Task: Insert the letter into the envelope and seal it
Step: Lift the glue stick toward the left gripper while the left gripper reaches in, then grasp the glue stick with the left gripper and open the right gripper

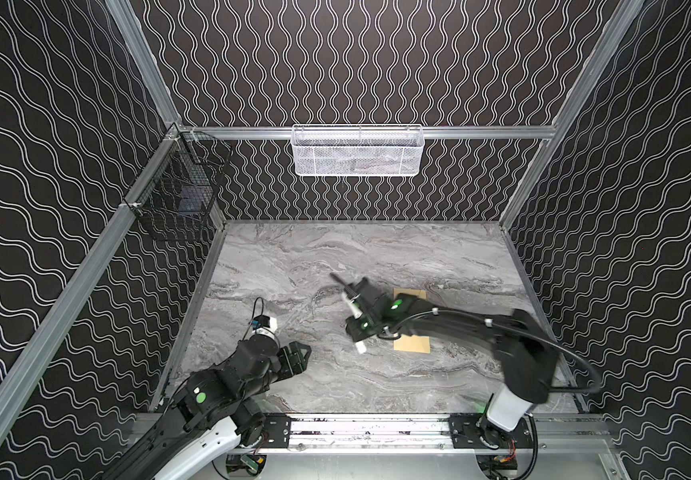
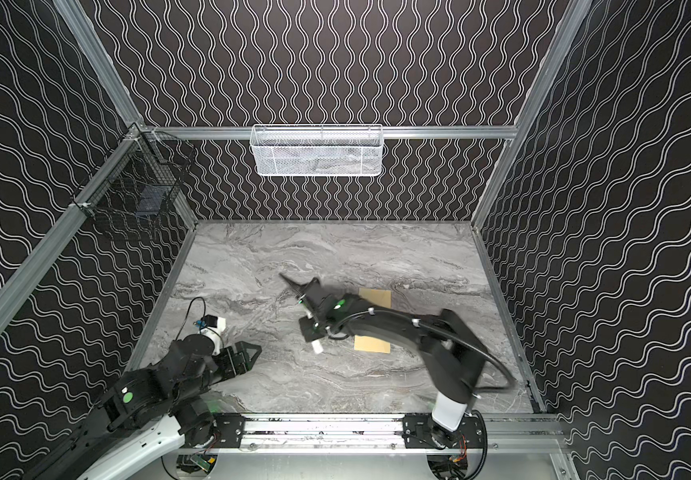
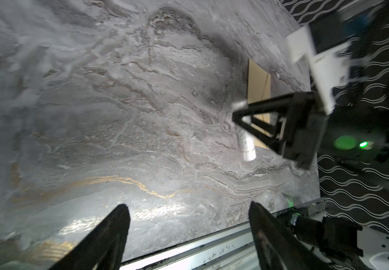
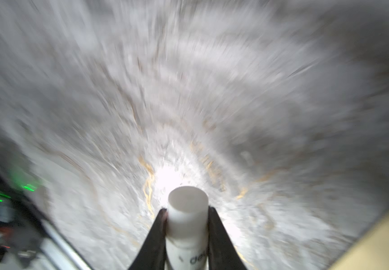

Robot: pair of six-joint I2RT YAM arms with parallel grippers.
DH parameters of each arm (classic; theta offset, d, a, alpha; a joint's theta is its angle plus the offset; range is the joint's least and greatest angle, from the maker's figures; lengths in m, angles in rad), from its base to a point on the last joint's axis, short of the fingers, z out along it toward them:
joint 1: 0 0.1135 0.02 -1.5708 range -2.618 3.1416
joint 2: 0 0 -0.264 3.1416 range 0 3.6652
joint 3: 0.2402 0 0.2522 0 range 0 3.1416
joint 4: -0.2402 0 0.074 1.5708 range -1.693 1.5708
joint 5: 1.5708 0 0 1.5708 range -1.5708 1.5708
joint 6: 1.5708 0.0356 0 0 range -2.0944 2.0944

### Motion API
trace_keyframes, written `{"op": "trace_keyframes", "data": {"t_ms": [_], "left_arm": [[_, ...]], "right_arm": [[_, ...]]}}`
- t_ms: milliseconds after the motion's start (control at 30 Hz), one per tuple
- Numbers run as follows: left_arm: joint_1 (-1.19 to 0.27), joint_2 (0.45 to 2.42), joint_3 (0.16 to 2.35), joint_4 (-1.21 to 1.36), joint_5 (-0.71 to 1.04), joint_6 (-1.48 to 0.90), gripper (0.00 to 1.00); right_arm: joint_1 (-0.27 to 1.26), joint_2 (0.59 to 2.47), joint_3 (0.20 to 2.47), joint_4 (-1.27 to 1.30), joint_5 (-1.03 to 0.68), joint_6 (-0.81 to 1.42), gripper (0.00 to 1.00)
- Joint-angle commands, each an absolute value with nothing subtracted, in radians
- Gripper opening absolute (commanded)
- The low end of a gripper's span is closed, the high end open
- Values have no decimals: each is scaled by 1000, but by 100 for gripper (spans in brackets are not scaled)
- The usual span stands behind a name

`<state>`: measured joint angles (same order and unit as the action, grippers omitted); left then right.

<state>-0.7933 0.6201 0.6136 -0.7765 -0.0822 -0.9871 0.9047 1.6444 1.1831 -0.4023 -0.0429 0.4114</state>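
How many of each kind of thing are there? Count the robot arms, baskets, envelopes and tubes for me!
Robot arms: 2, the left arm and the right arm
Baskets: 2, the white basket and the black basket
Envelopes: 1, the envelope, tan, partly under the right arm
Tubes: 1, the tube, white, held by the right arm
Total: 6

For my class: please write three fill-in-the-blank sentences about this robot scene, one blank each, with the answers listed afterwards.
1. The right end effector grips a white tube, while the left end effector holds ____.
2. The envelope lies on the table, partly hidden under the ____ arm.
3. The mesh basket on the back wall is white; the wire basket on the side wall is ____.

Missing words: nothing; right; black.
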Motion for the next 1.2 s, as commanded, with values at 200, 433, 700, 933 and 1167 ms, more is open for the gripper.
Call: {"op": "trace_keyframes", "data": {"t_ms": [200, 433, 700, 933, 1167], "left_arm": [[-794, 959, 702, -76, 368, -755, 83], [-793, 1123, 747, 36, 494, -702, 81], [-748, 1184, 694, 190, 536, -782, 71], [-707, 1230, 668, 282, 576, -812, 63], [-683, 1255, 658, 340, 585, -819, 53]], "right_arm": [[756, 1307, 1057, -121, -207, 396, 9], [756, 1219, 1007, -84, -257, 402, 9], [759, 1180, 948, -33, -325, 442, 9], [765, 1167, 918, 1, -352, 471, 9], [783, 1163, 913, 17, -358, 489, 8]]}}
